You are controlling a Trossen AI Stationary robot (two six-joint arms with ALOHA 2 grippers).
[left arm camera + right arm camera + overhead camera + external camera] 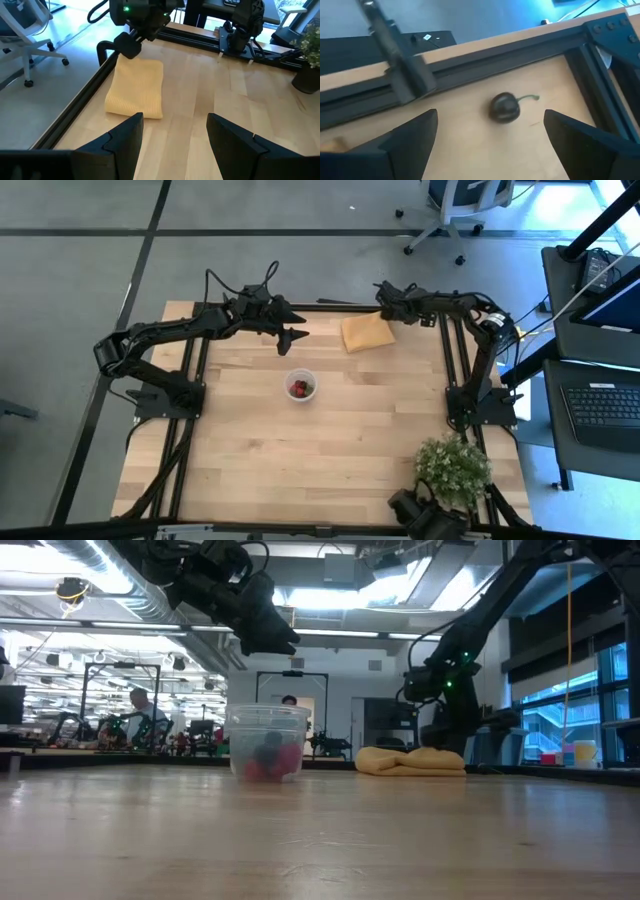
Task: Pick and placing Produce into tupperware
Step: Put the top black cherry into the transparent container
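The tupperware is a small translucent cup standing upright on the wooden table, with red and dark produce inside it. One dark maroon berry with a green stem lies on the table by the far frame rail. My right gripper hovers open above it, one finger on either side, touching nothing. That gripper is at the table's far edge, beside the cloth. My left gripper hangs open in the air beyond the cup, with nothing between its fingers.
A folded orange-yellow cloth lies flat at the far edge, right of centre. A bushy green plant stands at the near right corner. Black frame rails border the table behind the berry. Bare wood spreads in front of the cup.
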